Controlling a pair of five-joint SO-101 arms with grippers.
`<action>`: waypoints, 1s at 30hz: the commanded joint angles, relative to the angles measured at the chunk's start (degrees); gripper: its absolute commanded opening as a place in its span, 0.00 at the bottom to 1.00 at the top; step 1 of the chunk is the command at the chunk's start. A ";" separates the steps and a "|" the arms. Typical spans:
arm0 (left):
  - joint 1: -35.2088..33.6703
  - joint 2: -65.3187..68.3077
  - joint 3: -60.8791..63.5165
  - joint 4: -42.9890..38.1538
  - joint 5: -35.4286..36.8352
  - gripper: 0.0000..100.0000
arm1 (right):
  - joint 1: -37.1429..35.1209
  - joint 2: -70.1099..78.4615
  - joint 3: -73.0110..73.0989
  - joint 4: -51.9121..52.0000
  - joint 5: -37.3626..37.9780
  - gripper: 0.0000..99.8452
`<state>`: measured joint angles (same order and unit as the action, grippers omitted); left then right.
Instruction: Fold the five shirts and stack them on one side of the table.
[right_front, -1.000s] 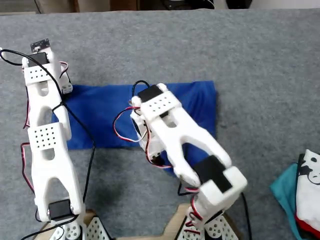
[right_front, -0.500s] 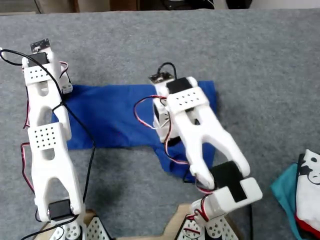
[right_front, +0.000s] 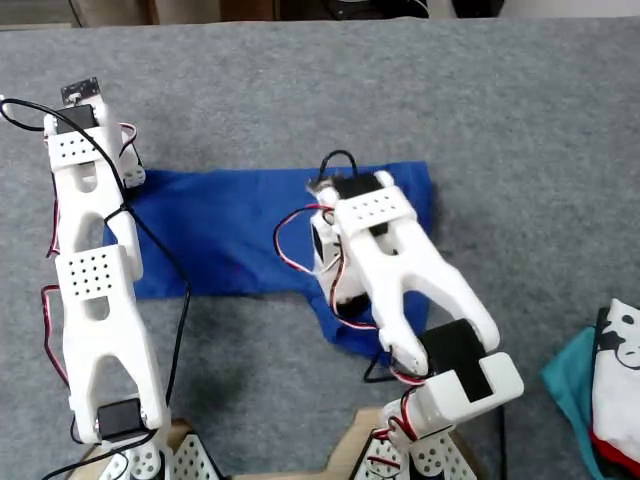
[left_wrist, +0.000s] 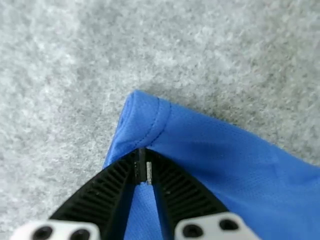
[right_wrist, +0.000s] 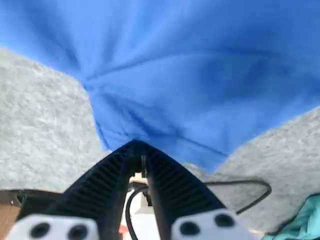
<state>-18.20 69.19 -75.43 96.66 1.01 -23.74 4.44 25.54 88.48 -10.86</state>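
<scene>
A blue shirt (right_front: 220, 230) lies spread across the middle of the grey table (right_front: 500, 120). At the shirt's far left corner stands my left gripper (left_wrist: 142, 172), shut on the hemmed corner of the blue shirt (left_wrist: 225, 150). My right arm (right_front: 370, 210) hangs over the shirt's right half. In the right wrist view my right gripper (right_wrist: 142, 152) is shut on a near edge of the blue shirt (right_wrist: 175, 75), and the cloth is pulled into creases toward the pinch. A blue flap (right_front: 350, 330) sticks out toward the near side under that arm.
A pile of other shirts (right_front: 605, 390), teal, white with black print and red, lies at the table's right near edge. Cardboard (right_front: 190, 455) sits by the arm bases at the near edge. Cables trail along both arms.
My right arm has swung rightward over the shirt and then dipped slightly, and its gripper has shut on the cloth. The blue flap now shows beneath it. The left arm has not moved.
</scene>
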 joint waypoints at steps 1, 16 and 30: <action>0.97 -0.13 -1.49 -0.09 -0.26 0.02 | -4.44 0.04 1.89 0.53 0.18 0.01; 0.44 -0.40 -1.49 -0.09 0.09 0.02 | 2.07 -3.65 -12.09 3.69 2.20 0.01; 0.44 -0.13 -12.22 1.67 0.26 0.02 | 13.67 7.43 -27.47 -18.64 9.85 0.01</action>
<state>-18.11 70.15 -84.57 97.89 1.19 -10.73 9.45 0.75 73.19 -1.54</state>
